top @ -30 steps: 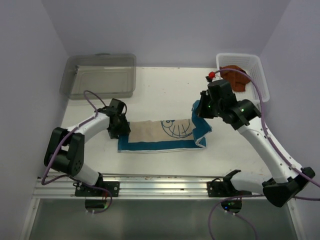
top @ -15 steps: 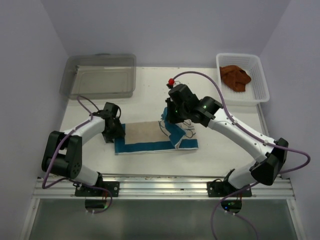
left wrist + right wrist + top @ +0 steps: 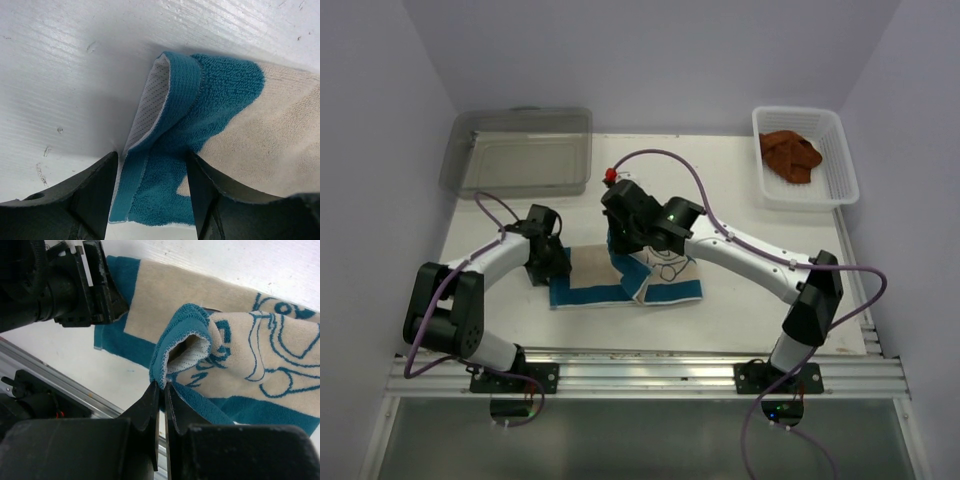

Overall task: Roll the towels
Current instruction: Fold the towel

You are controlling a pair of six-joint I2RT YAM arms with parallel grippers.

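A cream towel with blue edges and a blue drawing (image 3: 588, 266) lies flat on the table's near middle. My right gripper (image 3: 622, 260) is shut on its blue right-hand edge (image 3: 175, 335). It holds that end lifted and folded leftward over the rest (image 3: 260, 355). The pinch shows in the right wrist view, at my right gripper (image 3: 161, 386). My left gripper (image 3: 552, 268) is open at the towel's left end. In the left wrist view, my left gripper (image 3: 152, 175) straddles the blue corner (image 3: 200, 100), whose hem curls up. The rust-brown towel (image 3: 790, 155) lies crumpled in the basket.
A white mesh basket (image 3: 842, 178) stands at the back right. At the back left is a clear plastic bin (image 3: 520, 150). A metal rail (image 3: 640, 365) runs along the near edge. Purple walls close in the table on three sides.
My right gripper has swept left across the table, dragging the towel's right end over the flat part. The left gripper shifted slightly left, then stayed at the left end.
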